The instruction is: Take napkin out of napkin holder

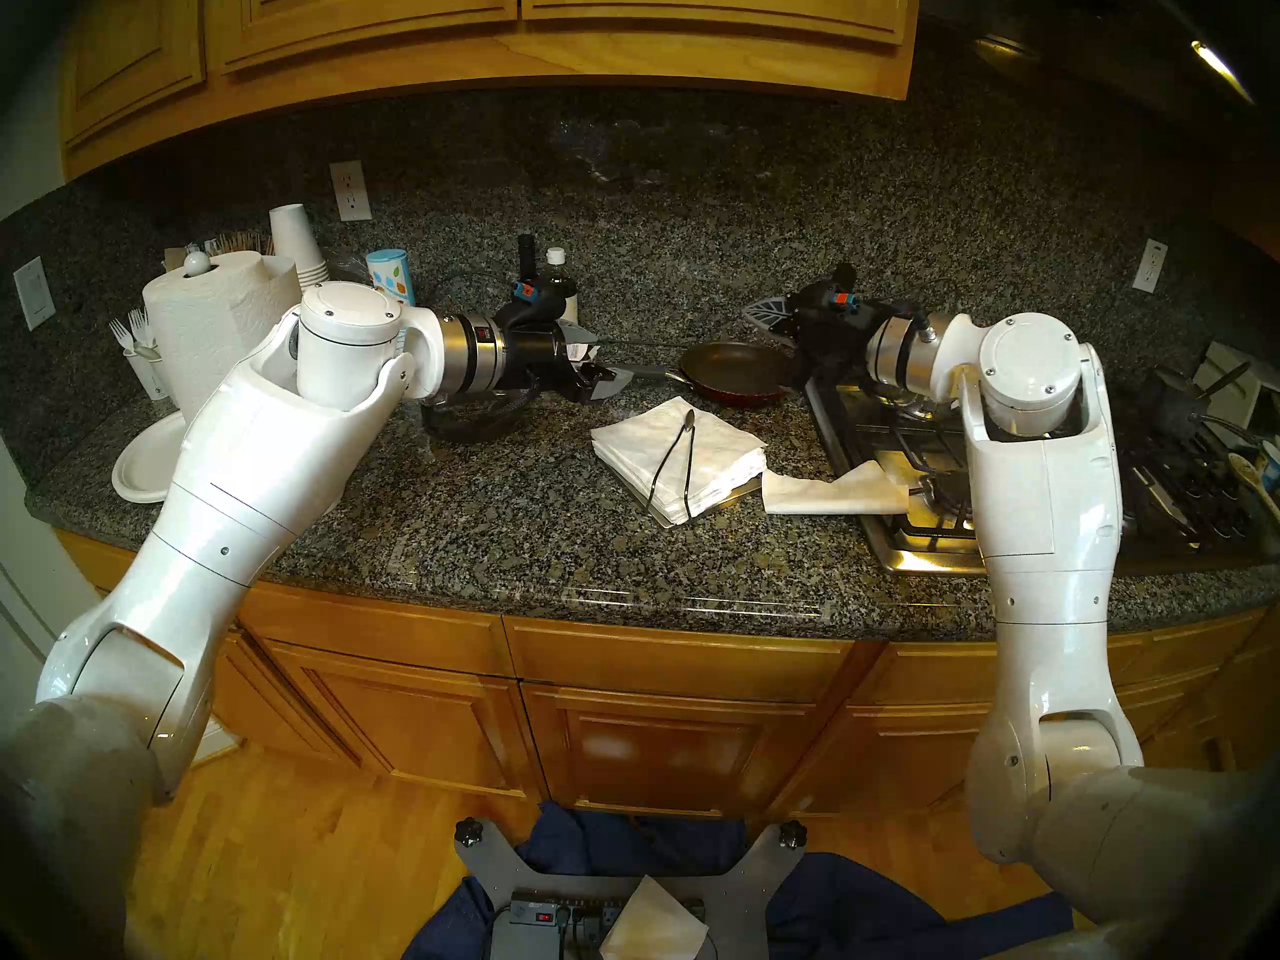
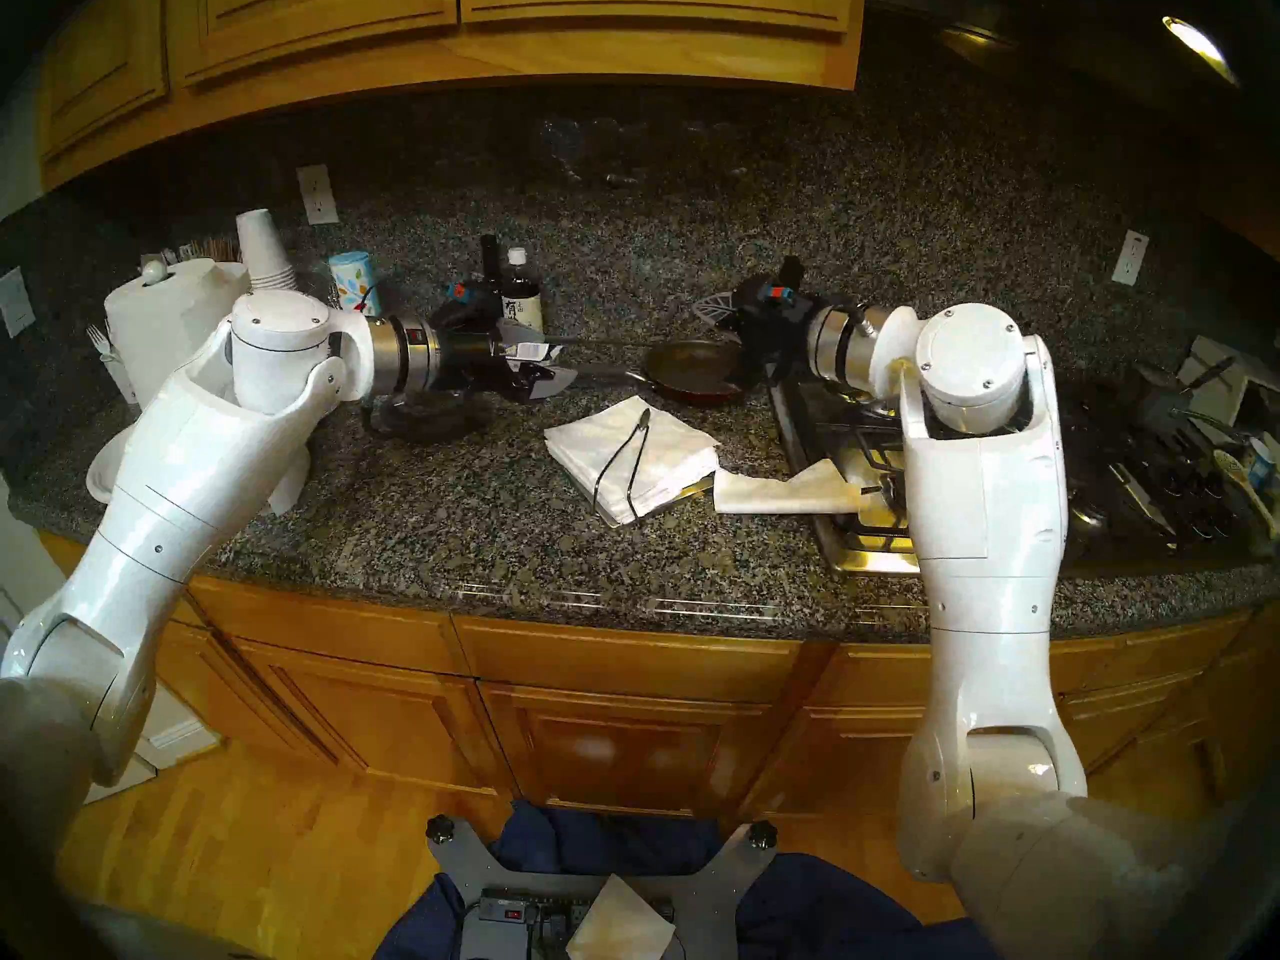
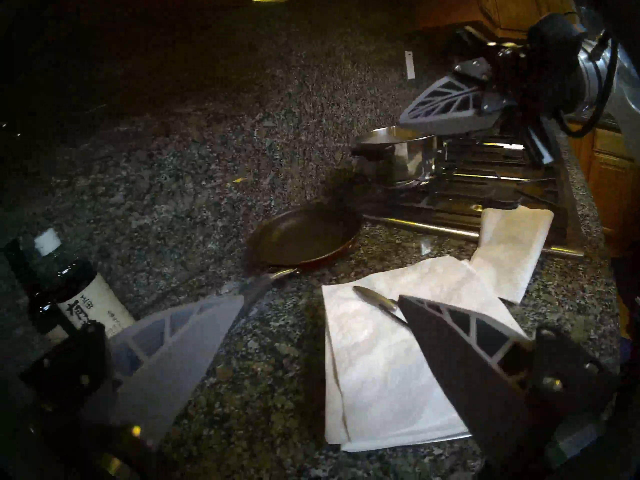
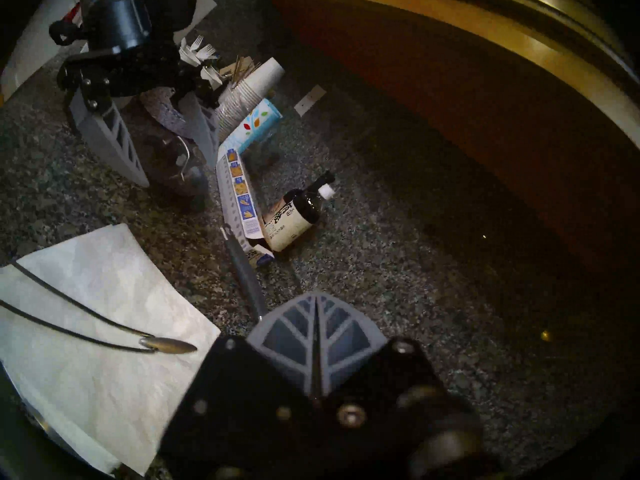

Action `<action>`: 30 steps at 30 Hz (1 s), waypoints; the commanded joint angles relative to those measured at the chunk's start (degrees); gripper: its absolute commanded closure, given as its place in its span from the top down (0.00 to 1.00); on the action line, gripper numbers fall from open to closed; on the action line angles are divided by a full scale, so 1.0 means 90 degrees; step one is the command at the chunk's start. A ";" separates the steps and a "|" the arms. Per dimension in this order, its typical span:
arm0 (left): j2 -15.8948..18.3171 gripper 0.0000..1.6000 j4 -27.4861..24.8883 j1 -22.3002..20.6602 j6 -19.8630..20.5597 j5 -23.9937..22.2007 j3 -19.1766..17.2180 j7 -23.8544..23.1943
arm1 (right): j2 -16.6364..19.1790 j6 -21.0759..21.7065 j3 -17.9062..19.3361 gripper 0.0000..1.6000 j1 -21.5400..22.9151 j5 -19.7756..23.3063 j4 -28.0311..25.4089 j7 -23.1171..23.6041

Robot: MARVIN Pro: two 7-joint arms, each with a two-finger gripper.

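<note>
Granite desk (image 1: 526,550) carries the stack of napkins (image 1: 675,456) on the napkin holder (image 1: 742,489) mid-desk, wire arm down; the loose napkin (image 1: 831,493) lies beside it, overlapping the cooktop (image 1: 900,543) edge. Left fingers (image 3: 311,358) hover spread, empty. Right fingers (image 4: 317,334) are pressed together, empty.

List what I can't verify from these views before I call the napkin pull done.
- Napkin: its far end shows clear of the right arm in both head views.
- Napkin holder: only a brass sliver shows; the napkin stack covers the plate.
- Right gripper: looks shut and empty.
- Left gripper: open.
</note>
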 commanded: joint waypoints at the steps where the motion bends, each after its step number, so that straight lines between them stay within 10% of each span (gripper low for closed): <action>1: -0.0028 1.00 -0.0226 -0.0027 -0.0205 0.0037 -0.0336 0.0410 | 0.0116 0.0099 0.0509 0.35 -0.0326 0.0290 -0.0745 0.0134; 3: -0.0014 1.00 -0.0275 0.0023 -0.0238 0.0086 -0.0386 0.0546 | 0.0098 0.0128 0.0616 0.73 -0.0449 0.0344 -0.0897 0.0207; 30: -0.0165 1.00 -0.0688 0.0516 -0.0429 0.0141 -0.0695 0.1347 | -0.0295 0.1178 0.1055 0.73 -0.1425 -0.0106 -0.2559 0.0266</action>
